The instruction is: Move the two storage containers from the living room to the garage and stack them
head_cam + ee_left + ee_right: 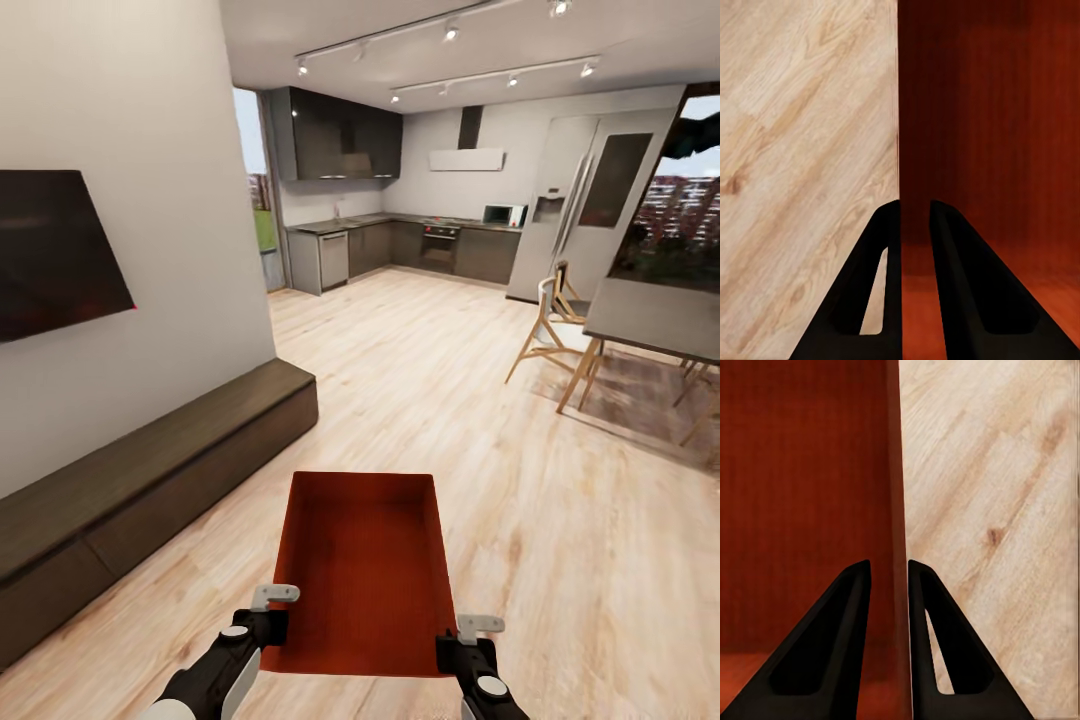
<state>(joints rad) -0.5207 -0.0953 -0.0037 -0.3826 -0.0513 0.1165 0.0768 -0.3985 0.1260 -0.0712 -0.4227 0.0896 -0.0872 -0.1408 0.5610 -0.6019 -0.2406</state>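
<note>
Both of my grippers sit lowest in the head view, each clamping a side wall of one orange-red storage container (362, 570) that I carry out in front of me above the light wood plank floor (420, 380). My left gripper (272, 603) has its jaws clenched on the container's left wall, one finger inside and one outside; my right gripper (476, 632) grasps the right wall the same way. On my left a long dark low cabinet (150, 480) runs along a white wall bearing a black TV (55, 250). Ahead, the planks run clear to a dark kitchen (390, 240) with a tall fridge (580, 200). To the right stand a dining table (655, 320) and wooden chairs (555, 330), off my line. The container is shallow, rectangular, open-topped, with a finely ribbed bottom (1005, 112).
</note>
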